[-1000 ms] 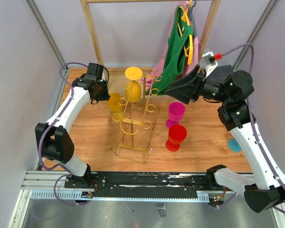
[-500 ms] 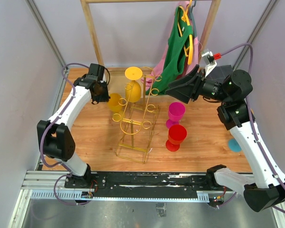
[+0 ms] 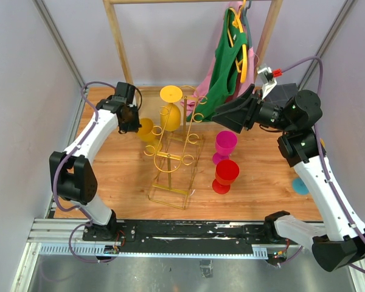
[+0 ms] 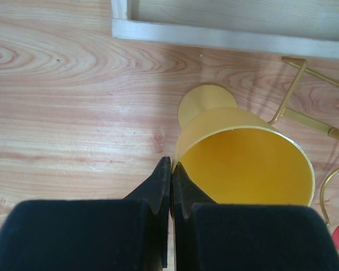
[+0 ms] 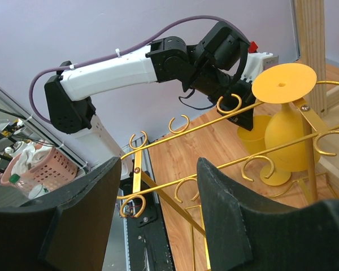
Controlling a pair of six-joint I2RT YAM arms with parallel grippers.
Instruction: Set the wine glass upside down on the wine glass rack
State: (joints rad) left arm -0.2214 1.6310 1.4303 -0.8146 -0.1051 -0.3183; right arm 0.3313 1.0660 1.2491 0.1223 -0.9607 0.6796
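Observation:
An upright yellow wine glass (image 3: 147, 129) stands on the wooden table just left of the gold wire wine glass rack (image 3: 173, 159). My left gripper (image 3: 132, 121) is shut on this glass's near rim. In the left wrist view the fingertips (image 4: 164, 169) pinch the thin rim, one inside the yellow cup (image 4: 246, 169) and one outside. A second yellow glass (image 3: 170, 108) hangs upside down on the rack. My right gripper (image 3: 222, 113) hovers open to the right of the rack's top, holding nothing; through its wrist view the rack's loop arms (image 5: 175, 138) show.
A magenta glass (image 3: 225, 145) and a red glass (image 3: 226, 174) stand right of the rack. The wooden clothes rail (image 3: 118, 42) with green and pink garments (image 3: 228, 67) stands at the back. A teal disc (image 3: 300, 185) lies at the right edge.
My left gripper's jaws have closed onto the rim of the upright yellow glass, and that arm has edged slightly right. The right arm has stayed still.

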